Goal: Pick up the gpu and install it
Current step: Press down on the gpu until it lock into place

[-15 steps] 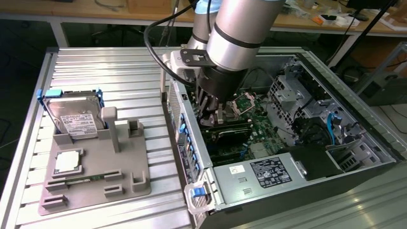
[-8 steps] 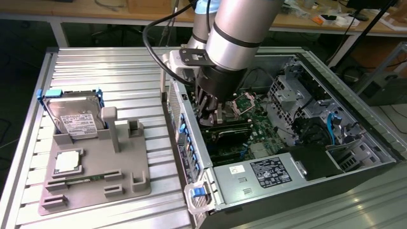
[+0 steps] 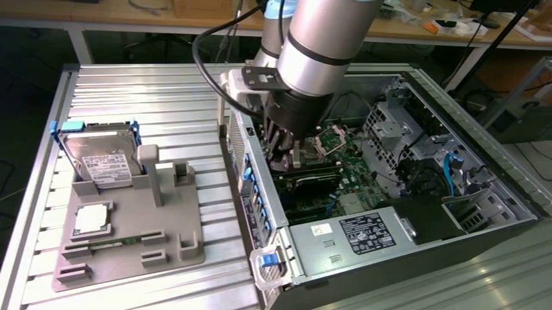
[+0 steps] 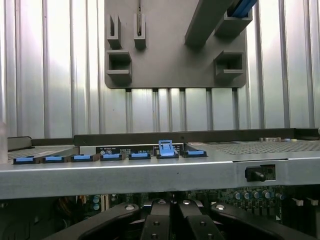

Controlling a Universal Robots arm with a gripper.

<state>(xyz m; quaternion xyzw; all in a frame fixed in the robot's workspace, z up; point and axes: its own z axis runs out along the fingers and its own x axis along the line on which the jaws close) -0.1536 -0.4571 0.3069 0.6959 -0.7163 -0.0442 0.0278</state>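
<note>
Black tool (image 3: 289,157) fully closed, lowered onto the motherboard (image 3: 345,171).

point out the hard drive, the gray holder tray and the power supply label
hard drive (image 3: 105,163), exterior view, on its white label
gray holder tray (image 3: 164,219), exterior view, on a bare flat part of its base
power supply label (image 3: 366,234), exterior view, on the middle of the black sticker

A ribbed silver aluminium bench (image 3: 147,97) of long parallel slats carries 2 things. A flat grey plastic fixture plate with upright holders (image 3: 164,248) lies toward the exterior view's left, and an open dark metal computer case (image 3: 483,223) lies on its side just beside the plate toward the exterior view's right.
</note>
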